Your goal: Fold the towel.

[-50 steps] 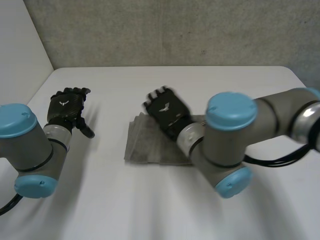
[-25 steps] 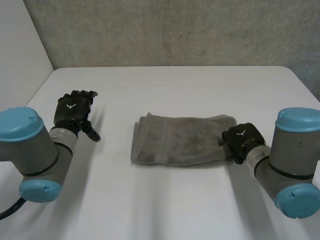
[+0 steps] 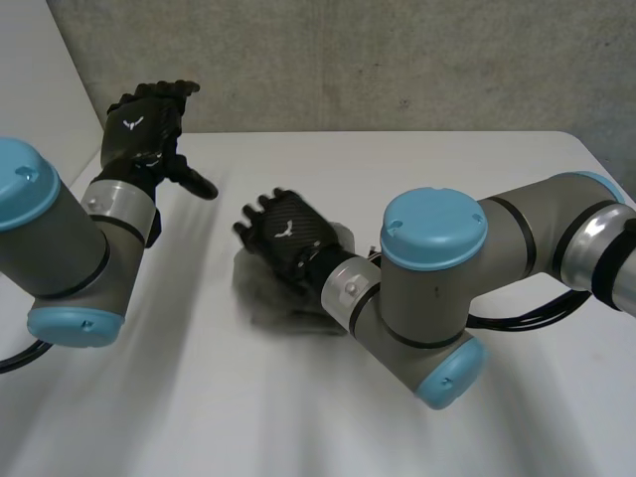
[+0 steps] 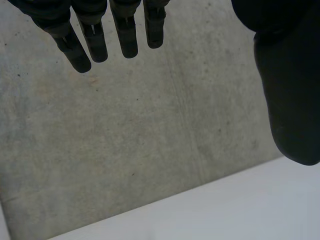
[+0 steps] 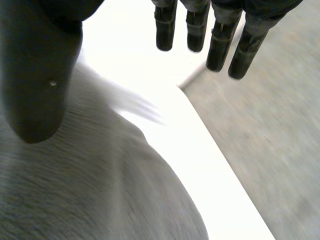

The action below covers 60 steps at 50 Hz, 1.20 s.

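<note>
Right hand [image 3: 288,234], fingers straight, is over the towel [image 3: 263,298].

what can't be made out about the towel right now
Fold state of the towel: head view, the right hand and its arm cover most of it; the rest is motion-blurred.
Its edges: right wrist view, cut off under the palm and blurred.
Contact between right hand and towel: unclear in both views.

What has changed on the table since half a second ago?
The right hand swung leftward from the towel's right edge to above its left end. The towel there looks bunched and shifted slightly left. The left hand rose toward the back wall. Both hands are open, holding nothing. The towel remains on the table.
</note>
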Available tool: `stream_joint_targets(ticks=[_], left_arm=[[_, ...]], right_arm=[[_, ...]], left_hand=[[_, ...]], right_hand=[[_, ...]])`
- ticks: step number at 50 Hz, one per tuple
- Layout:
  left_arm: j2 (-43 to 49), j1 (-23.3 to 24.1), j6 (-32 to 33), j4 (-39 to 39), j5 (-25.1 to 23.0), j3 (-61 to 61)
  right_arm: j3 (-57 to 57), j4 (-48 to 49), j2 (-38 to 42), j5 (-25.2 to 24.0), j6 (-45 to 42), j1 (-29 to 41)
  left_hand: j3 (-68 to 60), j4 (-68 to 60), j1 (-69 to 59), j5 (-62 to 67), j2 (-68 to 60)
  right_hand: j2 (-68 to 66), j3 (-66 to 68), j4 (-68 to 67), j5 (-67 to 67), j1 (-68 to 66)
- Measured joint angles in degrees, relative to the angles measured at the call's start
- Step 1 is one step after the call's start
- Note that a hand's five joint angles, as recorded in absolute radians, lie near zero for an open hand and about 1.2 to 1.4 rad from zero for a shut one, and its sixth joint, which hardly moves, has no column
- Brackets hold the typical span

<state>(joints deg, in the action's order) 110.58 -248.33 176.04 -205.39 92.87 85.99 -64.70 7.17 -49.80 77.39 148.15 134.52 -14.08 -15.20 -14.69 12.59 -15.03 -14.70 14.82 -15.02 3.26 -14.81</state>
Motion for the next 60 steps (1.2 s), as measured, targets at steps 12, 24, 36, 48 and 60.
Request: stream_joint_targets(ticks=[12,24,36,48,60], left_arm=[[5.82,3.68,-3.20,6.06,-0.44,-4.11],[15.62,8.16,3.29,13.95,-0.07,-2.57],[9.20,9.23,7.27,15.90,0.01,-5.57],[-4.27,8.64,3.57,26.18,1.82,-15.81],[-5.64,6.95,1.64,38.63,4.44,-20.51]], right_arm=[[-6.02,-0.30,-5.86,18.62,15.38,-4.65],[-6.90,-0.43,1.55,11.19,17.69,-7.07],[-5.95,-3.81,-5.79,11.35,21.71,-9.50],[-6.43,-6.76,-23.50,18.83,28.73,-16.87],[-6.56,-8.84,-25.63,23.27,28.21,-20.33]], left_hand=[[0.00,0.00,0.00,0.01,0.00],[0.03,0.00,0.03,0.00,0.00],[0.05,0.00,0.05,-0.06,0.00],[0.08,0.00,0.05,-0.10,0.00],[0.08,0.00,0.05,-0.11,0.00]], right_hand=[[0.72,-1.06,0.64,-0.06,1.37],[0.72,-1.06,0.64,-0.06,1.37],[0.72,-1.06,0.64,-0.06,1.39],[0.72,-1.06,0.64,-0.06,1.39],[0.72,-1.05,0.64,-0.06,1.39]])
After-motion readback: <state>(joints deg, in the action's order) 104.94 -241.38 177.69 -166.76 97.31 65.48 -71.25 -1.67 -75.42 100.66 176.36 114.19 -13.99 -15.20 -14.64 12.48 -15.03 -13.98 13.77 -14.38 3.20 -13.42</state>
